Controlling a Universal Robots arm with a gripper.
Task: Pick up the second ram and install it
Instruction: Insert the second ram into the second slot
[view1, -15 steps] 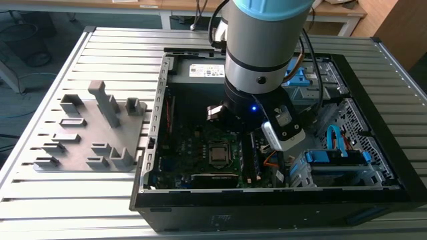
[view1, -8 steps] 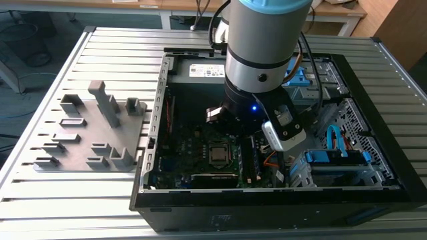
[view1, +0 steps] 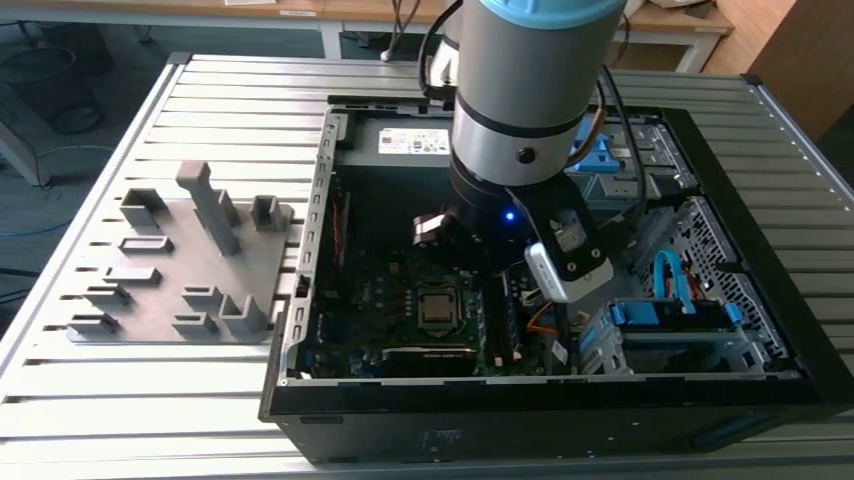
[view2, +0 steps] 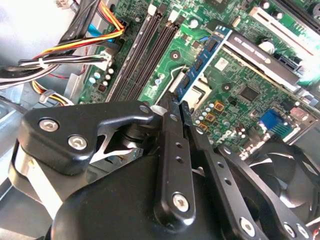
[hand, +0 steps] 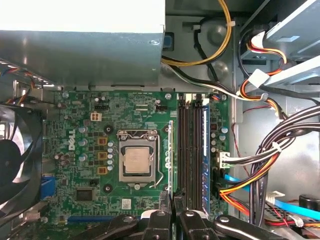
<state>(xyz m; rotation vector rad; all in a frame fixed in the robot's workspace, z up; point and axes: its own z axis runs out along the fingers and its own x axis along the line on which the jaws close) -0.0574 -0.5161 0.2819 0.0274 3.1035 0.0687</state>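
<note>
Grey holder blocks set on the worktop at the exterior view's left, open computer case alongside, gripper inside it, jaws clamped on the middle of the second ram, held above the motherboard beside the memory slots.

My arm reaches down from the far side into the open computer case, which lies on a slatted metal table. My wrist, lit by 1 small blue light, hangs over the motherboard, just beyond the processor socket. A silver-white housing juts from my wrist toward the exterior view's right. The power supply sits against the case's far wall. Blue cables loop above the drive cage on the exterior view's right. On the exterior view's left, just beside the case, stands a grey holder tray.
</note>
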